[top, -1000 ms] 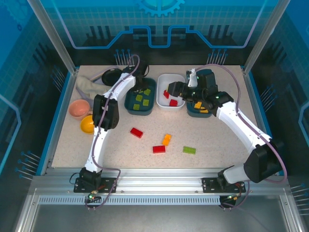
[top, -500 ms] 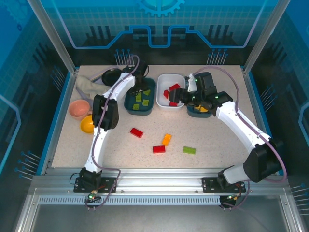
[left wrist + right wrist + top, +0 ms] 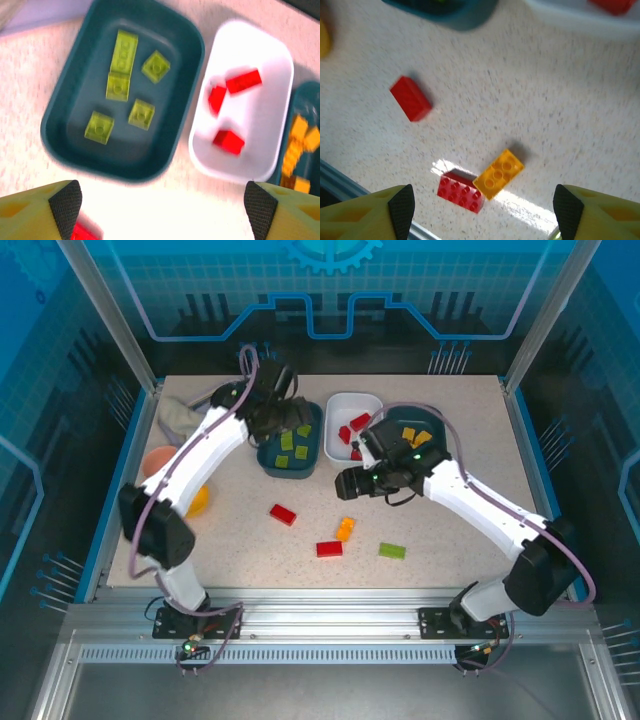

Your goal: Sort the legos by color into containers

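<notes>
Though bare table (image 3: 560, 115) surrounds them, orange brick (image 3: 498, 174) and red brick (image 3: 460, 192) touch.

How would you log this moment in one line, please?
left jaws open by green-brick tub | right jaws open above table | four bricks loose

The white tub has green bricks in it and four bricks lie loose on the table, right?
No. The white tub holds red bricks, not green, as the left wrist view shows. Four loose bricks do lie on the table.
</notes>
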### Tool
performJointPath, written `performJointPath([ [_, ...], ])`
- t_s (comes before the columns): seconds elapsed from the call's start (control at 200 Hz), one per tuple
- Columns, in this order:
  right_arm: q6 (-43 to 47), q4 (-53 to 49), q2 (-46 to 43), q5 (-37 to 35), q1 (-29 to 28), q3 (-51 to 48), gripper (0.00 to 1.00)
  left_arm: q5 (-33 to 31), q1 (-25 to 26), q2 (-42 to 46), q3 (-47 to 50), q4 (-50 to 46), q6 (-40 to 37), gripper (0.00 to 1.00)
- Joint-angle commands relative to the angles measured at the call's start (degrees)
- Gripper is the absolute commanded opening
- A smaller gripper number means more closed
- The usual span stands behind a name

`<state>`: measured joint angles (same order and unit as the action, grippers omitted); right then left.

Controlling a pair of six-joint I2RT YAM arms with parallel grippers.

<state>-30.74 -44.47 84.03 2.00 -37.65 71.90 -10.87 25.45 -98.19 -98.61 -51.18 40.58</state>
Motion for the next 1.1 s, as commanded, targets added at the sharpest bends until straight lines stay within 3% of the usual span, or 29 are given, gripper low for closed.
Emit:
performJointPath([
  [0.0,-12.76,-4.97,4.09,-1.19,-2.39,0.23,0.77,4.17,1.93,9.10,12.82,3.65,1.30,0.91],
  [0.225,-30.96,-1.45,11.38,-0.05,-6.76,-2.73,0.81,8.38,5.31,27.03,32.97,4.41,2.55,0.97],
  [0.46,-38.99,-1.23,16.98,-1.63,-8.27,-3.61,0.79,11.34,6.27,38.46,41.91,3.08,3.53,0.98],
  [0.955,-40.89,2.72,23.67,-5.13,-8.78,-3.17,0.52,14.20,6.37,43.96,44.85,2.03,3.53,0.96],
  [1.095,-39.03,1.63,22.64,-7.81,-8.84,-1.89,0.34,15.08,6.41,44.32,45.52,4.05,4.25,0.96],
])
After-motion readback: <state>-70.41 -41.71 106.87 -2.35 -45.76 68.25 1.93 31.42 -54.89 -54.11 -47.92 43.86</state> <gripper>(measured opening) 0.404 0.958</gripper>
